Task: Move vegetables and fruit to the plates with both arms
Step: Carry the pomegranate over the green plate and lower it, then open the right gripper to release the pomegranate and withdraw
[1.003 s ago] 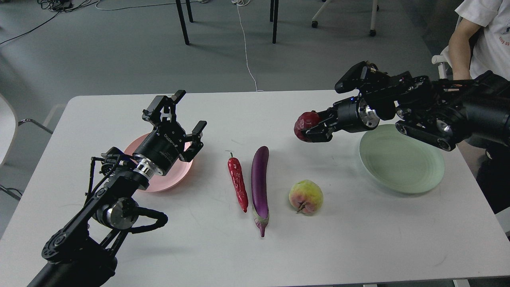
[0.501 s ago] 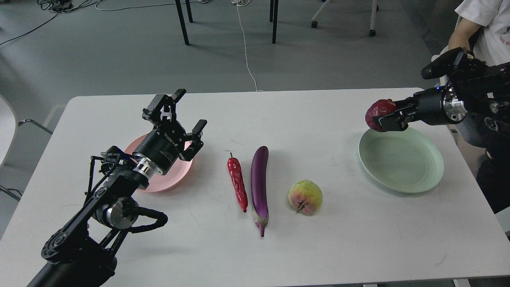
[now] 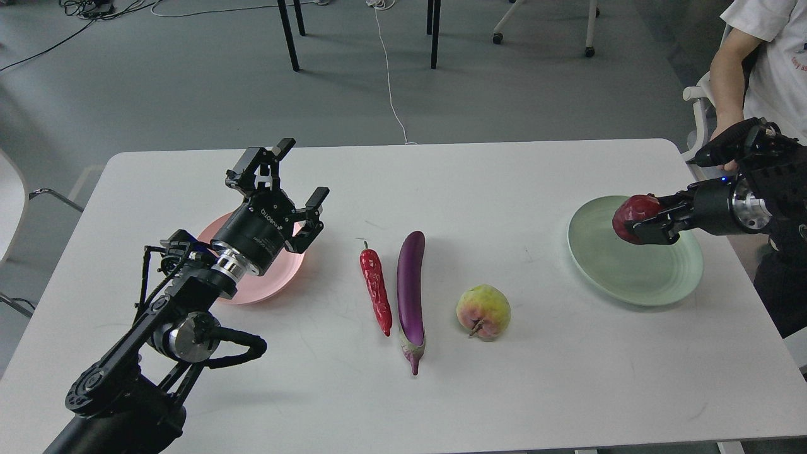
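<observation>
My right gripper (image 3: 633, 221) is shut on the dark red pomegranate (image 3: 630, 215) and holds it just above the pale mint green plate (image 3: 633, 277) at the right. My left gripper (image 3: 299, 186) is open and empty, held above the salmon pink plate (image 3: 258, 291) at the left. The red chili pepper (image 3: 376, 290), the purple eggplant (image 3: 411, 290) and the yellow-green fruit with a pink blush (image 3: 483, 311) lie side by side on the white table (image 3: 441, 183) between the plates.
A person in a white shirt (image 3: 766, 57) sits at the table's far right, an arm close to my right arm. Chair and table legs (image 3: 435, 31) and a white cable (image 3: 388, 69) are on the floor beyond the table.
My right gripper has carried the pomegranate from the table's middle to the right, over the green plate. The left arm has barely moved.
</observation>
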